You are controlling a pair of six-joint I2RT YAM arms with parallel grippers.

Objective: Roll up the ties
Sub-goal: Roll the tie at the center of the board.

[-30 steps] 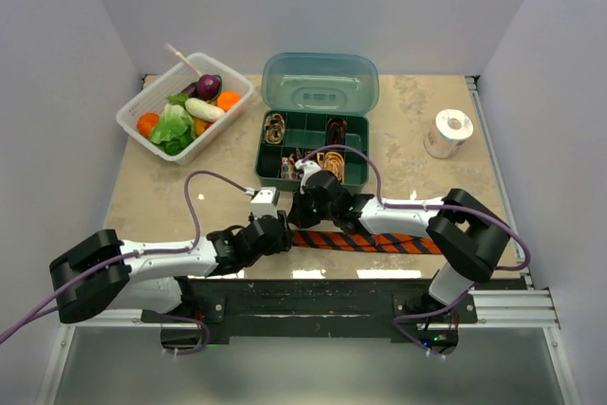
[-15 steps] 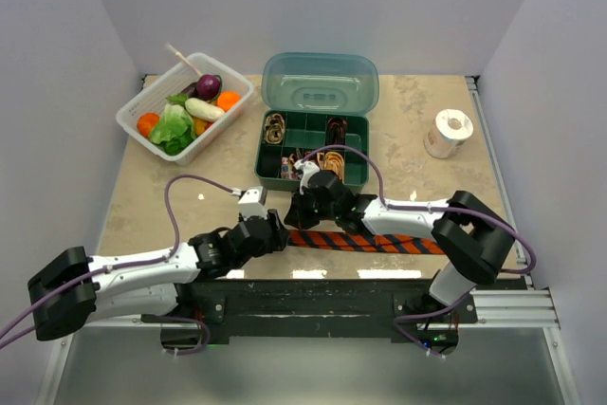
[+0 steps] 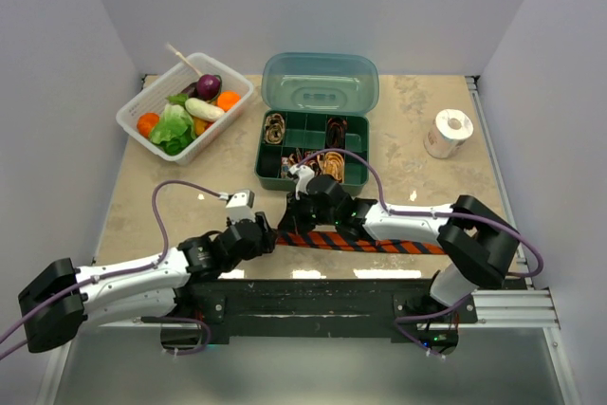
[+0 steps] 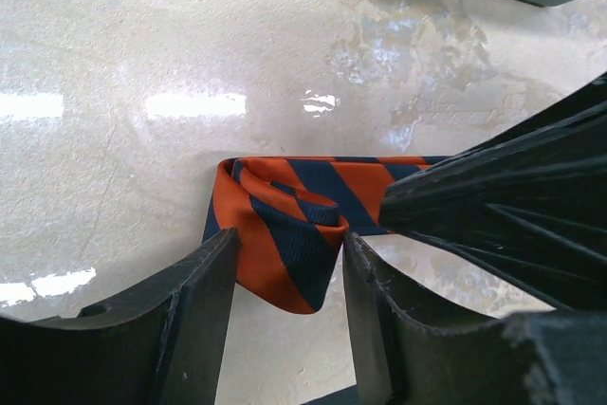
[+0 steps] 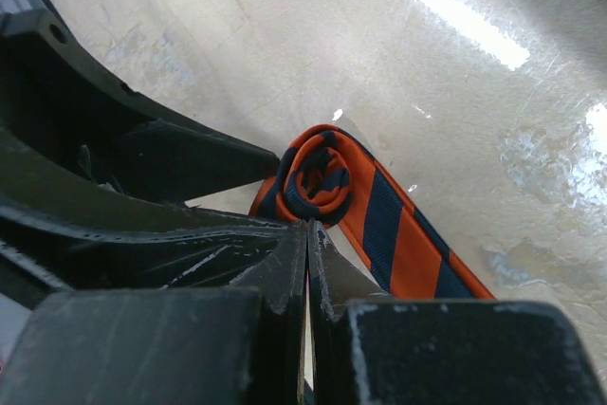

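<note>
An orange-red tie [image 3: 379,242] with navy diagonal stripes lies along the table's near edge. Its left end is rolled into a small coil [image 5: 318,182]. My left gripper [image 4: 289,236] is open. Its fingertips [image 4: 223,253] flank the coil's near side, and bare table shows between them. My right gripper [image 5: 306,227] is shut with nothing in it. Its tips are just off the coil's rim. In the top view the two grippers meet at the tie's left end [image 3: 282,235]. Looped bundles of cord sit in the green box.
The green compartment box [image 3: 313,144] stands behind the grippers with its lid [image 3: 321,82] raised. At the back left is a white basket [image 3: 142,101] of toy vegetables. A white tape roll [image 3: 448,132] sits at the right. The table's front edge [image 3: 360,277] runs just below the tie.
Both grippers and the tie's rolled end have shifted a little to the left. The left arm's elbow has swung down and leftward.
</note>
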